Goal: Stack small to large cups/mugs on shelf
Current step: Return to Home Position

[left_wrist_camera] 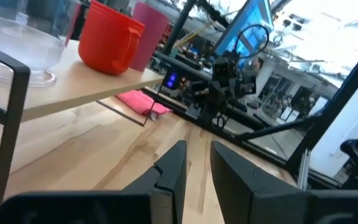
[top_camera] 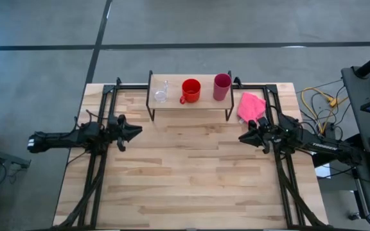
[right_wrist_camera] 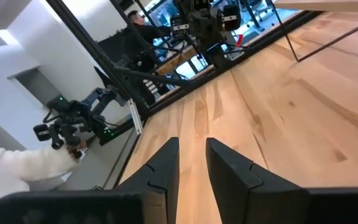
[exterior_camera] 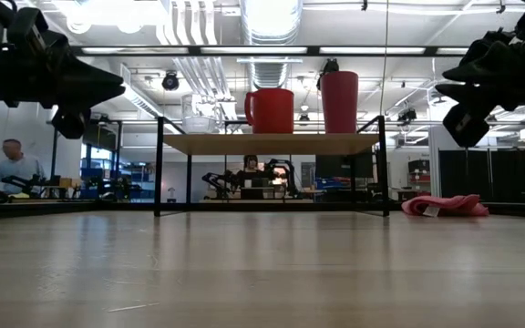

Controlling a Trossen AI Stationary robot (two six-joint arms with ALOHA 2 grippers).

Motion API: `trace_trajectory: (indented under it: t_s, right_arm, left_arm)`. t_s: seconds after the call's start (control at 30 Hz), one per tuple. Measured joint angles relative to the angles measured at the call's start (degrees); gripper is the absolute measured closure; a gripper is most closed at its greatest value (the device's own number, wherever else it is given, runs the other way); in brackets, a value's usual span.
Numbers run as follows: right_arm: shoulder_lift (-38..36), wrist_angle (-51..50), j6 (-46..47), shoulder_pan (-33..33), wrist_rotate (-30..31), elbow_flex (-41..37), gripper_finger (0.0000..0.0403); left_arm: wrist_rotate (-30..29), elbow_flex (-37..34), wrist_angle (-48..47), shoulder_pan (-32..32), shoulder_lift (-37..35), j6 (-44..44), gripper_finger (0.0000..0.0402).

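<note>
The shelf [top_camera: 190, 104], a light plank on thin black legs, stands at the table's far middle. On its top stand, from left to right, the clear glass [top_camera: 161, 92], the red mug [top_camera: 191, 90] and the magenta-pink tumbler [top_camera: 221, 86], each on its base and apart from the others. They also show in the low view: the glass [exterior_camera: 199, 123], the mug [exterior_camera: 270, 111], the tumbler [exterior_camera: 340, 102]. My left gripper [top_camera: 137, 130] hovers shut and empty at the table's left, in front of the shelf. My right gripper [top_camera: 243, 136] hovers shut and empty at the right.
A soft pink cloth [top_camera: 251, 106] lies on the table right of the shelf, close to my right gripper. Black frame rails run along the table's left and right sides. People and other robot rigs show in the room beyond the table.
</note>
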Motion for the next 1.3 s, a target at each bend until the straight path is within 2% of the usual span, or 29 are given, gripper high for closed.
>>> trace_trajectory:
  t_s: [0.57, 0.93, 1.3]
  right_arm:
    - [0.20, -0.04, 0.19, 0.00, 0.01, 0.00, 0.0330]
    - [0.20, -0.09, 0.20, 0.00, 0.01, 0.02, 0.0321]
    - [0.20, -0.10, 0.20, 0.00, 0.01, 0.02, 0.0329]
  left_arm:
    - [0.44, -0.08, -0.12, 0.00, 6.77, 0.18, 0.0343]
    - [0.42, -0.08, -0.12, 0.00, 8.95, 0.09, 0.0343]
    - [0.37, -0.08, -0.12, 0.00, 9.75, 0.09, 0.0343]
